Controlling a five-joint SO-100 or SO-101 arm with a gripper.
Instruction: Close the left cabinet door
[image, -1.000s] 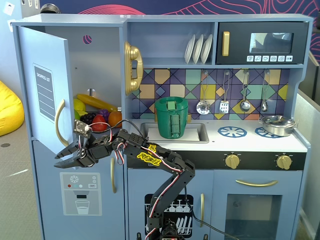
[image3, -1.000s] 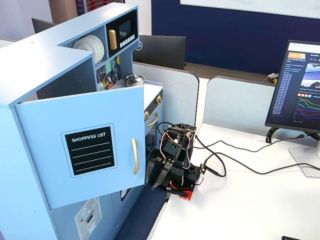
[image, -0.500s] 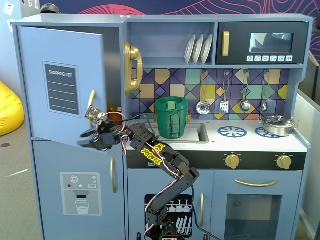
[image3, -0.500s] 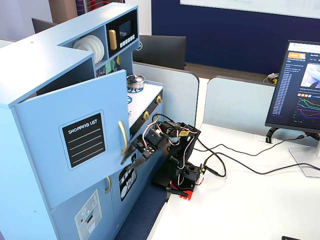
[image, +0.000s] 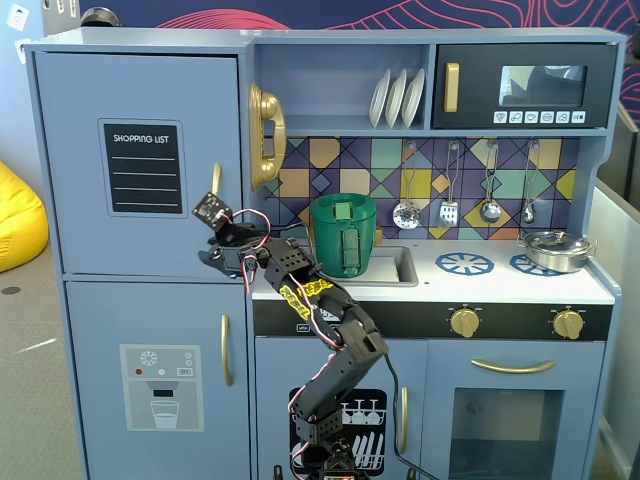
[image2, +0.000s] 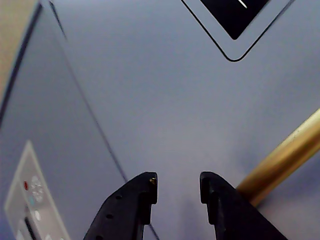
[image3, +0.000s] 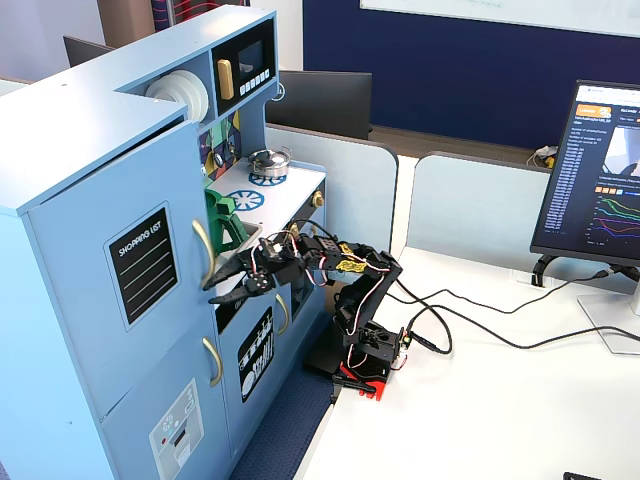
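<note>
The left cabinet door (image: 140, 90) is light blue with a black "SHOPPING LIST" panel (image: 146, 167). It looks about flush with the cabinet front in both fixed views (image3: 100, 260). Its gold handle (image2: 285, 155) shows to the right of my jaws in the wrist view and is partly hidden by my wrist in a fixed view (image: 215, 178). My gripper (image2: 177, 182) is open and empty. Its fingertips (image2: 147, 187) sit close to the door's face, low on the door, beside the handle. It also shows in both fixed views (image: 215, 258) (image3: 212, 290).
The lower door with a printed dispenser (image: 160, 385) lies just below the seam (image2: 95, 125). A gold toy phone (image: 265, 135), a green pot (image: 343, 235) in the sink and the microwave (image: 520, 85) are to the right. A monitor (image3: 600, 180) and cables (image3: 480, 330) are on the white table.
</note>
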